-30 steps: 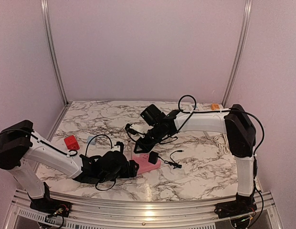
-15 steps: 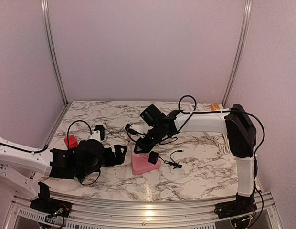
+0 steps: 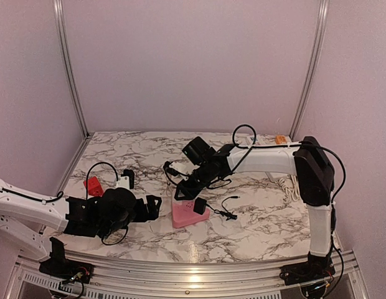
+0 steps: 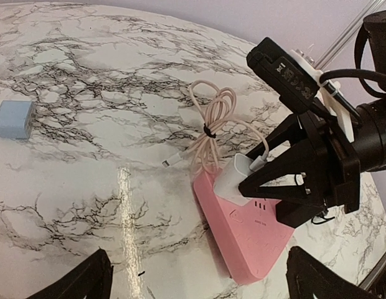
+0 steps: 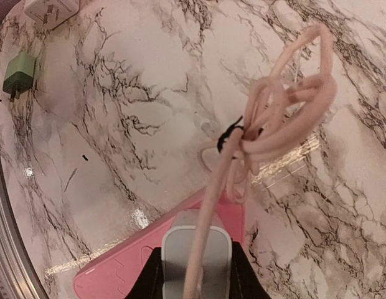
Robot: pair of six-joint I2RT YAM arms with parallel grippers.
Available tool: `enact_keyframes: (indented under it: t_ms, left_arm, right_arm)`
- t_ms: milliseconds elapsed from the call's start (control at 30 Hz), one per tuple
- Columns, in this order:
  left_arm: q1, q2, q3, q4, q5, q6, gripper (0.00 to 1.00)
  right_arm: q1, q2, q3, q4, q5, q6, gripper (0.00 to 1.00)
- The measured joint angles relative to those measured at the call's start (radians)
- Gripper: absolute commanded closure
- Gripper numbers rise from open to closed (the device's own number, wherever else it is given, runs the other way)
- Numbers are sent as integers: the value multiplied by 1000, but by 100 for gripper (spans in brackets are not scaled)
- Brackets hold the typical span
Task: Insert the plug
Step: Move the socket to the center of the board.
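A pink power strip (image 3: 190, 215) lies flat on the marble table (image 3: 255, 224). In the left wrist view the power strip (image 4: 261, 246) shows its sockets. My right gripper (image 3: 184, 193) is shut on a white plug (image 4: 233, 180) and holds it down on the strip's far end. From the right wrist, the plug (image 5: 196, 252) sits between my two fingers (image 5: 152, 280) against the strip (image 5: 124, 265). Its prongs are hidden. A coiled pink cable (image 5: 286, 118) runs off the plug. My left gripper (image 3: 154, 204) stands open just left of the strip, holding nothing.
A black adapter (image 3: 200, 205) with a thin cable rests on the strip's right side. A red block (image 3: 93, 185) lies at the left, a blue adapter (image 4: 15, 119) to the right of it. A green charger (image 5: 18, 78) and white adapter (image 5: 50, 9) lie further off. A white cord (image 3: 291, 182) runs along the right wall.
My left gripper has opened wide and drawn back to the left, off the pink strip. The right gripper and the plug have not moved.
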Motion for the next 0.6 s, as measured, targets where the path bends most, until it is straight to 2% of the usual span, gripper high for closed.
enact_keyframes:
  t_ms: [167,400,600]
  left_arm:
    - [0,8,0,0,2,-3,1]
    - [0,14,-5,1,4,-11,1]
    - [0,26,-12,2,11,-15,1]
  right_arm:
    - [-2,-2,0,0,6,11,89]
    - [-3,-2,0,0,9,18,87]
    - [-16,-4,0,-5,15,26,80]
